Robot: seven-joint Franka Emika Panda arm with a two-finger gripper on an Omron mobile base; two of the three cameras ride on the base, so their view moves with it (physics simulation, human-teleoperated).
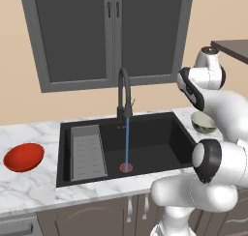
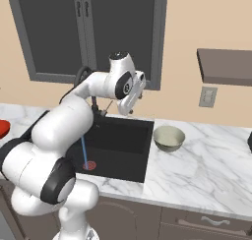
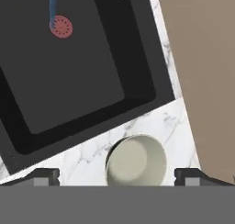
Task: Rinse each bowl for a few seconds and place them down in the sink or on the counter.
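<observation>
The grey-beige bowl [image 3: 136, 161] stands upright on the marble counter [image 3: 151, 122] just right of the sink [image 3: 69, 81]; it also shows as the bowl [image 2: 169, 137] and the bowl [image 1: 203, 123], partly behind my arm. My gripper [image 3: 117, 178] hovers up and to the left of this bowl, open wide, with nothing between its fingers [image 3: 43, 176]. The hand and gripper [image 2: 124, 106] hang over the sink's right rim. The red bowl [image 1: 24, 157] rests on the counter [image 1: 29, 191] left of the sink [image 1: 145, 133]. A blue stream of water [image 1: 127, 143] runs from the black tap [image 1: 124, 92] onto the red drain [image 1: 126, 167].
A grey ribbed tray [image 1: 88, 152] lies in the sink's left part. A dark brown shelf [image 2: 226, 67] juts from the wall at the upper right, above a wall outlet [image 2: 208, 96]. Marble worktop [image 2: 206, 165] stretches right of the bowl.
</observation>
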